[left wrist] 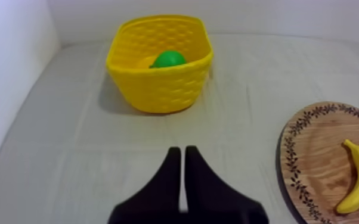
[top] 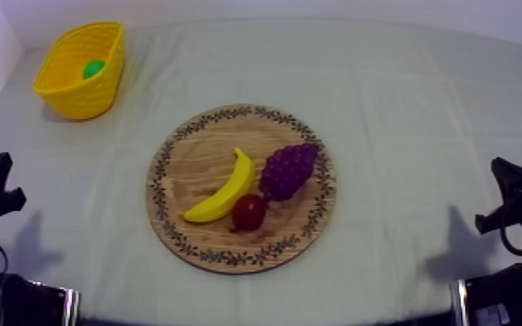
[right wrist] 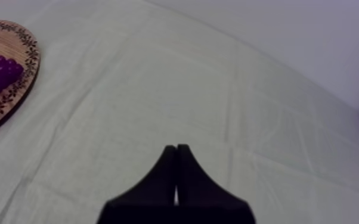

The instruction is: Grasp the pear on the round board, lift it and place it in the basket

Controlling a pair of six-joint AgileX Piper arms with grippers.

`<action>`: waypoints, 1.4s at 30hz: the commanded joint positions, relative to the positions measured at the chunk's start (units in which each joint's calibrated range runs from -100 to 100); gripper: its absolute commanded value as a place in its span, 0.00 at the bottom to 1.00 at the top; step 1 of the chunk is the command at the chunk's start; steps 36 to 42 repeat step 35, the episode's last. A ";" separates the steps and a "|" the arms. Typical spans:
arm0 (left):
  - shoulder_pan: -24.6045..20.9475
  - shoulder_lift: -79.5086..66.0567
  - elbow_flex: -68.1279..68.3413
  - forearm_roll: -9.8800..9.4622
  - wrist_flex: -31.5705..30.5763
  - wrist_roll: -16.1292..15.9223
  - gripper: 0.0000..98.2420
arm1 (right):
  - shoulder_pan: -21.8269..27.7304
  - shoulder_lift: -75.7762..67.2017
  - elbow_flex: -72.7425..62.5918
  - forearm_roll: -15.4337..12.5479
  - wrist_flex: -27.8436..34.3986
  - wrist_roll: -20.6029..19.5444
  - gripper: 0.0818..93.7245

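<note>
Pear inside the yellow basket; both claws closed and empty.

The yellow basket stands at the far left corner of the table, with the green pear lying inside it, below the rim. The round wooden board sits at the centre of the table, well apart from the basket. It carries the banana across its middle, the bunch of grapes on the side toward the table's right edge, and the small red fruit between them, toward the near edge. The left gripper rests near the table's left edge, fingers pressed together in a narrow wedge, gripping nothing. The right gripper rests near the right edge in the same condition.
</note>
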 commanded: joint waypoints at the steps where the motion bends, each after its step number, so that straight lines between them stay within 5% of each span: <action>1: -0.21 -2.58 3.15 0.09 -0.71 0.02 0.00 | -0.02 -0.03 -0.02 0.00 0.02 0.00 0.00; 12: -0.29 -7.09 9.77 -0.49 -3.90 0.63 0.00 | -0.02 -0.03 -0.02 0.00 0.02 0.01 0.00; 23: -0.28 -7.22 12.09 -3.66 -8.71 13.59 0.00 | -0.02 -0.03 -0.02 0.00 0.02 -0.01 0.00; 42: -0.28 -7.22 12.16 -3.77 -8.90 14.18 0.00 | -0.02 -0.03 -0.02 0.00 0.02 0.00 0.00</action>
